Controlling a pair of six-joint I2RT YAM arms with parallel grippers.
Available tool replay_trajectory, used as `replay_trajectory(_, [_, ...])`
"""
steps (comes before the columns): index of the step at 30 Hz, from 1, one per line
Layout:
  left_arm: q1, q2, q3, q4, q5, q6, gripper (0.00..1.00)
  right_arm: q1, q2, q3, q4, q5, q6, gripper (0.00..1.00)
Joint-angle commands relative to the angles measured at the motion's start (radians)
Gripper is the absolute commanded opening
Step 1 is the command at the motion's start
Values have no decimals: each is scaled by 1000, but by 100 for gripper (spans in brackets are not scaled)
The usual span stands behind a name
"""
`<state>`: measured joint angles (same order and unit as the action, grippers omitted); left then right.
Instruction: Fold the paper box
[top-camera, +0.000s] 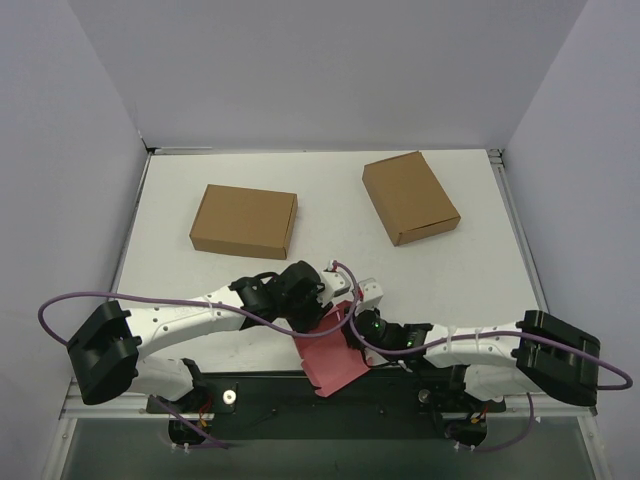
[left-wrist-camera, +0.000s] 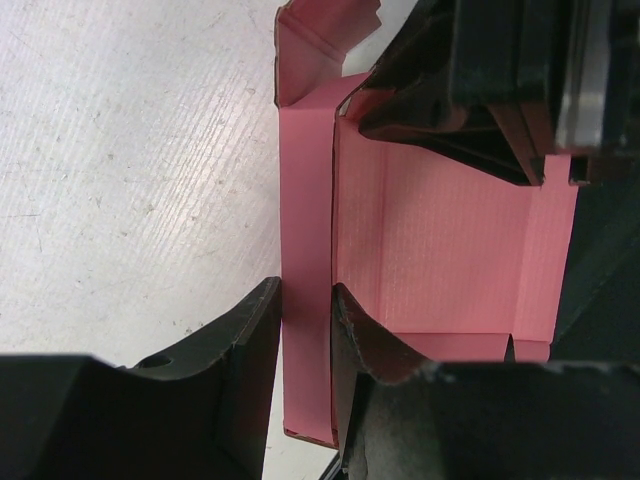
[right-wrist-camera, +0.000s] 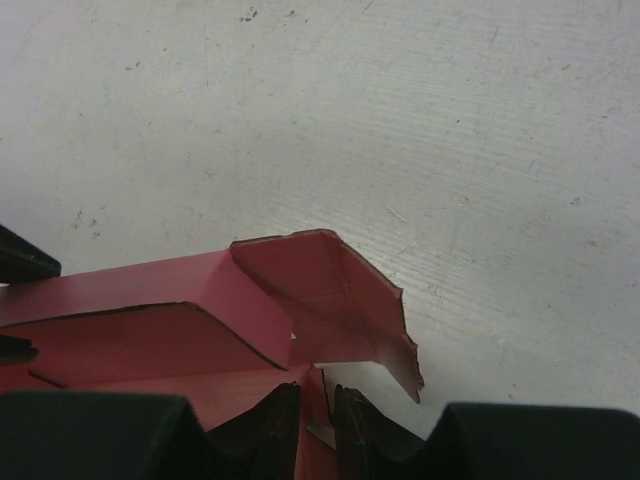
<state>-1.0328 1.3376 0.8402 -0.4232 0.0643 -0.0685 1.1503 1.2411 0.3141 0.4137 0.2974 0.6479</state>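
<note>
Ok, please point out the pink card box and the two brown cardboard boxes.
pink thin-card paper box (top-camera: 332, 366), top external view, on its flat near panel.
left brown cardboard box (top-camera: 244, 220), top external view, middle of top face.
right brown cardboard box (top-camera: 410, 197), top external view, middle of top face.

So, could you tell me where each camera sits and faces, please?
Top external: above and behind both arms, facing down on them, the table and paper box.
Left wrist: at that wrist, facing down past the left gripper pinching a box wall.
Right wrist: likewise, the right gripper pinching a flap.
All views share the box.
</note>
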Motion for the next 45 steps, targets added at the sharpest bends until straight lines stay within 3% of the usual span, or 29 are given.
replay_trajectory(1, [-6,-9,33,-2,-3,12,36,74,-11,52,-13,147,-47,18])
replay_trajectory(14, [-4,1,31,9,32,-5,36,222,96,100,23,308,-116,13])
replay_trajectory(18, [-4,14,28,11,45,-17,34,291,178,126,24,426,-120,13])
replay_trajectory(25, [-4,38,31,8,60,-36,32,408,302,249,-88,606,-99,13])
replay_trajectory(32, [-4,41,31,11,62,-44,31,453,382,345,-185,649,-113,15])
replay_trajectory(35, [-3,35,31,5,51,-42,31,466,367,356,-239,680,-80,25])
replay_trajectory(37, [-4,31,31,1,39,-34,31,489,315,338,-283,706,-47,45])
replay_trajectory(40, [-3,17,22,3,43,-21,31,529,201,309,-395,766,31,64])
replay_trajectory(45, [-3,18,20,-3,49,4,30,592,-35,241,-565,804,160,71])
